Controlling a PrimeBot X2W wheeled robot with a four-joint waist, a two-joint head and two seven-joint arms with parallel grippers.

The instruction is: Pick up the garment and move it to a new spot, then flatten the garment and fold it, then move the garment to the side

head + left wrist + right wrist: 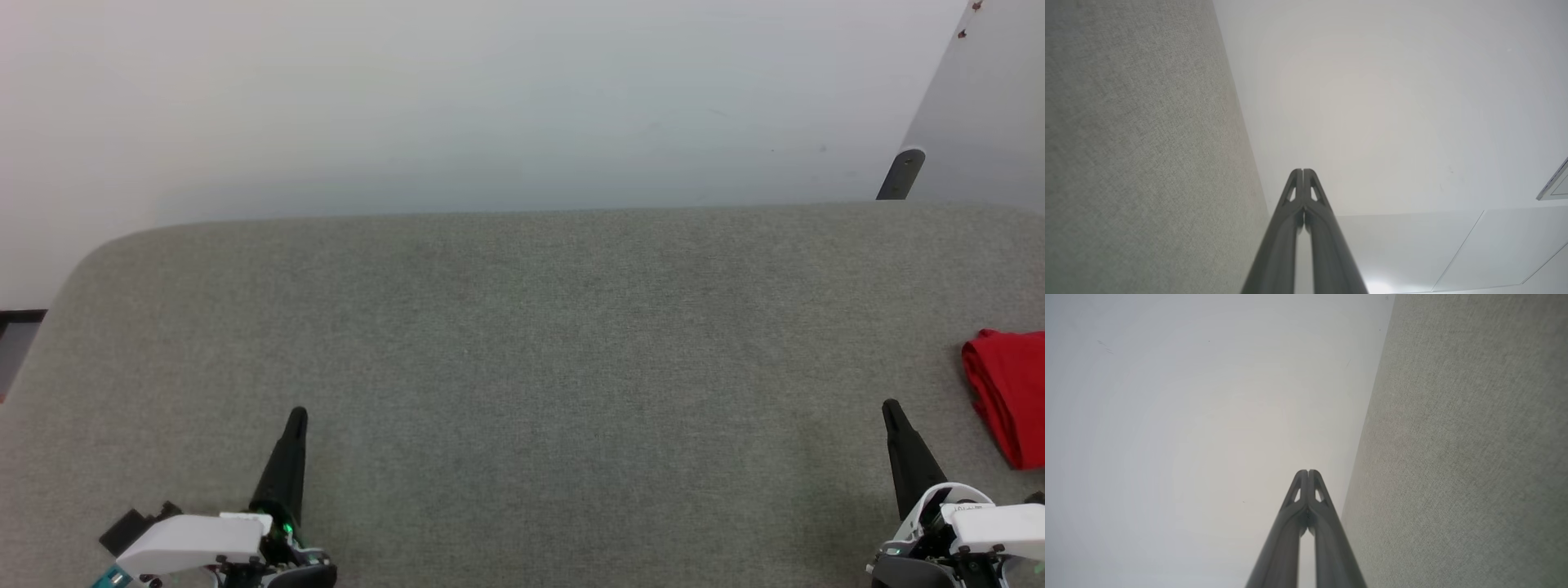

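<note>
item 1: garment (1011,396) – red fabric, folded bundle, lying on desk (522,327) at far right; partly cut off by edge of head view.
item 2: right end effector (891,408) – near garment's left side, apart from it; 2 dark fingers pressed together, tips touching in wrist view.
item 3: left end effector (297,416) – lower left, well apart from garment; 2 fingers pressed together likewise.
desk – grey fabric top, rounded far-left corner.

No text, number or brand could be read. A small label (968,508) on the white body of the right gripper (891,406) was too tiny to make out.
</note>
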